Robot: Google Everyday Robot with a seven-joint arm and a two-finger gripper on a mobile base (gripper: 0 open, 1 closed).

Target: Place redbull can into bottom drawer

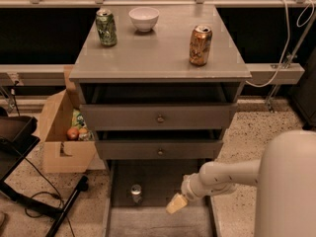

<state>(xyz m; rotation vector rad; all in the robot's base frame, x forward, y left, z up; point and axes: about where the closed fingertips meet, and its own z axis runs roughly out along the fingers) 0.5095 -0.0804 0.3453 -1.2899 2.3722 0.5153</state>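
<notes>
The redbull can (136,191) stands upright on the dark floor of the pulled-out bottom drawer (163,177), left of middle, its round silver top up. The gripper (176,204), pale and blunt, hangs over the drawer to the can's right and apart from it; whether it is released or clenched cannot be told. Two knobbed drawers (159,117) jut out just above the can. On the smooth grey cabinet top (158,58) stand a green can (106,27), a white bowl (144,18) and an orange can (200,45). A cardboard box (59,132) sits left of the cabinet on the speckled floor (237,132).
</notes>
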